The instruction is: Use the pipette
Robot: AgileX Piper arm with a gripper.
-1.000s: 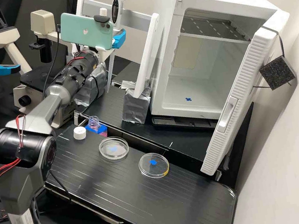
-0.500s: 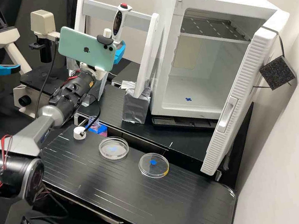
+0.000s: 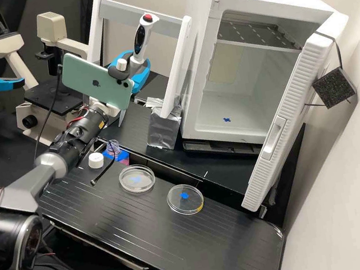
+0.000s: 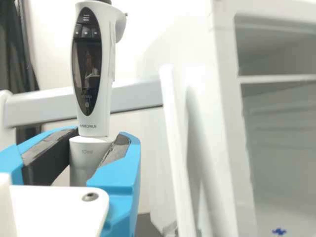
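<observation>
Above the far left part of the bench, in the high view, my gripper [image 3: 135, 67] is shut on the lower barrel of a white pipette [image 3: 144, 31] with a red button. The pipette leans slightly, its pale lower end [image 3: 121, 117] showing under the phone. From the wrist, the gripper [image 4: 96, 147] has dark pads on both sides of the grey barrel [image 4: 88, 160], below the pipette's display body [image 4: 106, 64]. A small open bottle [image 3: 112, 147] stands in a blue and pink holder beside a white cap [image 3: 96, 160]. Two clear dishes [image 3: 139, 189] [image 3: 187, 211] lie to the right.
A white stand [image 3: 177, 64] with a foil-wrapped foot [image 3: 163, 131] rises behind my gripper. The open incubator [image 3: 212, 122] is to its right, its door [image 3: 288, 121] swung outward. A microscope [image 3: 41, 114] stands at left. My arm carries a green phone [image 3: 93, 85] and a dangling cable.
My arm and gripper have moved left and down in the high view, carrying the pipette, now slightly nearer the stand's right post. The dangling cable has swung past the white cap.
</observation>
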